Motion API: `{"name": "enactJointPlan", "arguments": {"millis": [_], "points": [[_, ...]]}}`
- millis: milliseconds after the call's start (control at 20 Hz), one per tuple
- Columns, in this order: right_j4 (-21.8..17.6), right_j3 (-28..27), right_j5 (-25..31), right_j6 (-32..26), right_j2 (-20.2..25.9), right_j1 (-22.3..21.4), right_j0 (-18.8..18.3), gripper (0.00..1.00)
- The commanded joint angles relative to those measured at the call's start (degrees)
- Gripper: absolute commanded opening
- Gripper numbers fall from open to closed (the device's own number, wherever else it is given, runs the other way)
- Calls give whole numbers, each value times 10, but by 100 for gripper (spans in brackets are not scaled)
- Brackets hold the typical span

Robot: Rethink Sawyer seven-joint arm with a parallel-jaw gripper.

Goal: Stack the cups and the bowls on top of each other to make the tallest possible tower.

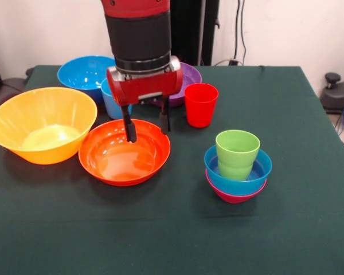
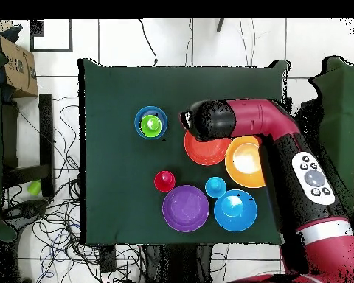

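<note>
Front view: gripper hovers above the red-orange bowl, fingers spread, likely lining up a rim pinch. Tower sits well apart on the bench: green cup nested in small blue bowl over magenta bowl.

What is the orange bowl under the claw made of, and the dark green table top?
The red-orange bowl looks like glossy plastic: light glints off its smooth inside. The table top seems covered in dark green cloth, matte with no shine, though the exact fabric is hard to tell.
</note>
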Motion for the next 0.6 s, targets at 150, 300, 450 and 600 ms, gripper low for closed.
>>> {"name": "enactJointPlan", "arguments": {"millis": [150, 300, 450, 600], "points": [[-65, 43, -9, -115, 19, 33, 9, 100], [-65, 49, -4, -106, 20, 29, 10, 100], [-64, 57, 1, -98, 22, 20, 10, 100], [-90, 50, -9, -88, 4, 22, 20, 100]]}}
